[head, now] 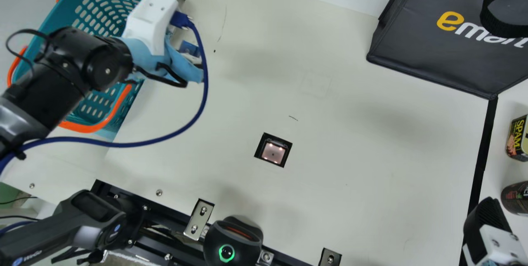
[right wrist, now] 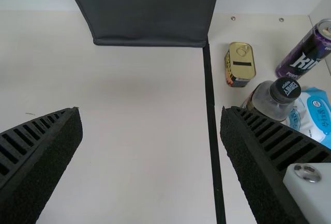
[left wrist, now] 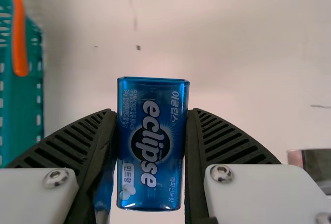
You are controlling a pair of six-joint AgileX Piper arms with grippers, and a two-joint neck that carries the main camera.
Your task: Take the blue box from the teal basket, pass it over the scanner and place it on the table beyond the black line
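Note:
My left gripper [head: 193, 58] is beside the right rim of the teal basket [head: 62, 15], with part of the blue box [head: 189, 48] showing at it. In the left wrist view, the ribbed fingers of the left gripper [left wrist: 151, 149] are shut on the sides of the blue box [left wrist: 151, 182], printed face showing. The scanner window [head: 273, 152] is set in the table, right of and below the left gripper. At the lower right, over the black line [head: 481, 154], is my right gripper [head: 486, 216]; the right wrist view shows this gripper [right wrist: 151, 131] open, nothing between its fingers.
Beyond the black line stand a yellow can [right wrist: 241, 61], a black-capped bottle [right wrist: 274, 100], a purple can [right wrist: 305, 53] and a blue-white pack [right wrist: 314, 116]. A dark bag [head: 437, 47] is at upper right. The blue cable [head: 205, 88] loops beside the left arm.

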